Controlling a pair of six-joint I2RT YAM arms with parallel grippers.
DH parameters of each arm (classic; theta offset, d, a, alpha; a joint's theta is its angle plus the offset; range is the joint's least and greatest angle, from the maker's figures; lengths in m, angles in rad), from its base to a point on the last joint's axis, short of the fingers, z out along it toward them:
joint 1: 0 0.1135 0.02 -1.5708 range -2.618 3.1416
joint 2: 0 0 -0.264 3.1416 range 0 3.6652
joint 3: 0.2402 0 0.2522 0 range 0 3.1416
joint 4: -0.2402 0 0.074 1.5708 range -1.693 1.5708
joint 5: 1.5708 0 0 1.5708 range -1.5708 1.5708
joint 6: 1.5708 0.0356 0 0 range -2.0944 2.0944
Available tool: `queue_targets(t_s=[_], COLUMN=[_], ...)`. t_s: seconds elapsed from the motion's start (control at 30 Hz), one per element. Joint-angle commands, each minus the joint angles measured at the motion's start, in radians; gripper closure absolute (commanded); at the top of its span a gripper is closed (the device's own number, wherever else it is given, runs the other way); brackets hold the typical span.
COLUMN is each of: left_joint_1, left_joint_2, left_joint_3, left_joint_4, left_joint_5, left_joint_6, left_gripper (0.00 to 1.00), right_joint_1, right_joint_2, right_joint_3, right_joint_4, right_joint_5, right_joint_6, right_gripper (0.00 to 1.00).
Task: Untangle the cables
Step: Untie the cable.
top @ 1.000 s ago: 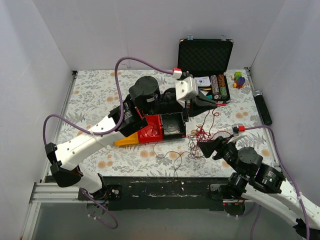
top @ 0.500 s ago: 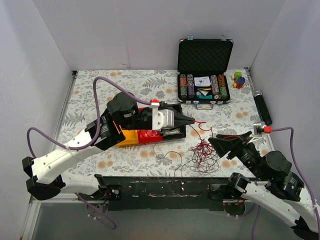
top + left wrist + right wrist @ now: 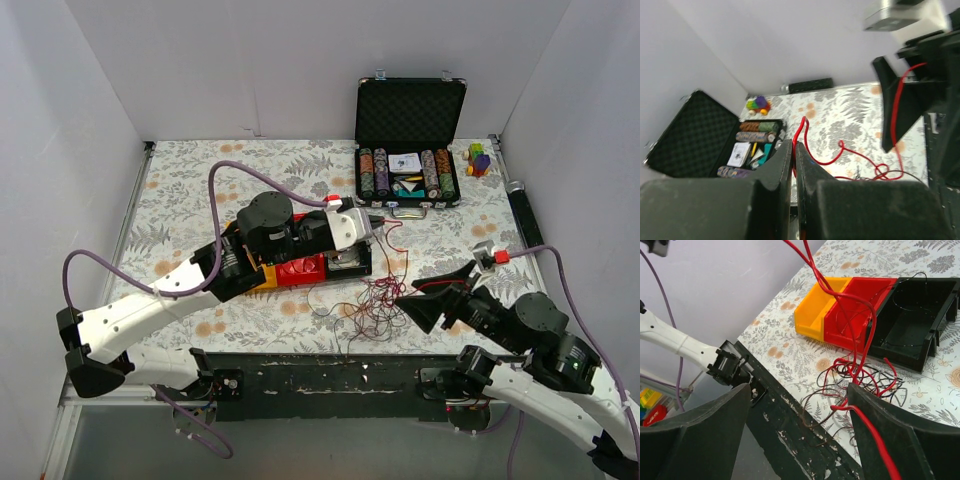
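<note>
**While the left gripper pinches one red strand, the right stands wide beside the knot**

Because a tangle loosens only when one wire is drawn away from the rest, we have the left gripper [image 3: 379,222] closed tight on a red strand [image 3: 803,124]. It is raised just beyond the black bin [image 3: 350,258], so the strand runs down from it to the heap. In the left wrist view the two fingers meet, with the wire coming out between them.

The cables [image 3: 378,305] lie as a loose nest of dark red and black loops on the flowered table [image 3: 200,180]. They sit just in front of the black bin and the red bin [image 3: 875,287], near the table's front edge. A few thin dark loops trail off to the left, toward the yellow bin [image 3: 815,310].

Our right gripper [image 3: 799,390] has its jaws spread wide and grips nothing. It is raised well above the table, just right of the nest, and is aimed at it. A length of red wire lies unclamped along the inside of one finger [image 3: 900,440]; whether it is the same strand we cannot tell.

We judge that the right should anchor the bulk or take a different wire. Otherwise the left's pull may drag the whole nest or snag it on a bin wall.
</note>
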Motion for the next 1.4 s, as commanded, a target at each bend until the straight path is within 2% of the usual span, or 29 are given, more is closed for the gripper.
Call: queue_targets(t_s=[0.0,0.07,0.13,0.27,0.47,0.53,0.67,0.87,0.97,1.17,1.37], left_joint_1=[-0.004,-0.003,-0.003,-0.003,-0.003,-0.003,-0.003,-0.003,-0.004,-0.003,-0.004], left_joint_2=[-0.029,-0.041,-0.067,-0.073,-0.103,-0.109,-0.101,-0.104,-0.107,-0.112,-0.119], left_joint_3=[-0.010,-0.022,-0.036,0.022,0.048,0.062,0.076,0.079,0.085,0.079,0.067], left_joint_4=[0.100,0.140,0.192,0.154,0.122,0.114,0.064,-0.010,-0.053,-0.068,-0.068], left_joint_5=[-0.204,-0.223,-0.180,-0.094,-0.086,-0.071,0.034,0.271,0.372,0.418,0.431], left_joint_6=[0.008,0.006,0.014,0.002,0.014,0.006,-0.030,-0.015,0.023,0.049,0.055], left_gripper=[1.00,1.00,1.00,1.00,1.00,1.00,1.00,1.00,1.00,1.00,1.00], right_joint_1=[0.000,0.000,0.000,0.000,-0.001,-0.001,-0.001,-0.001,0.000,0.000,0.000], right_joint_2=[-0.090,-0.127,-0.161,-0.178,-0.223,-0.259,-0.238,-0.082,-0.002,0.126,0.071], right_joint_3=[0.019,0.024,0.028,0.064,0.142,0.142,0.105,0.099,0.108,0.027,-0.152], right_joint_4=[-0.033,-0.113,-0.192,-0.327,-0.418,-0.429,-0.348,-0.133,-0.079,0.014,0.210], right_joint_5=[0.016,0.062,0.113,0.247,0.444,0.461,0.427,0.427,0.427,0.274,0.118], right_joint_6=[0.031,0.077,0.123,0.197,0.264,0.272,0.231,0.142,0.129,0.194,0.250], right_gripper=[0.15,0.17,0.18,0.20,0.22,0.23,0.22,0.19,0.18,0.17,0.24])
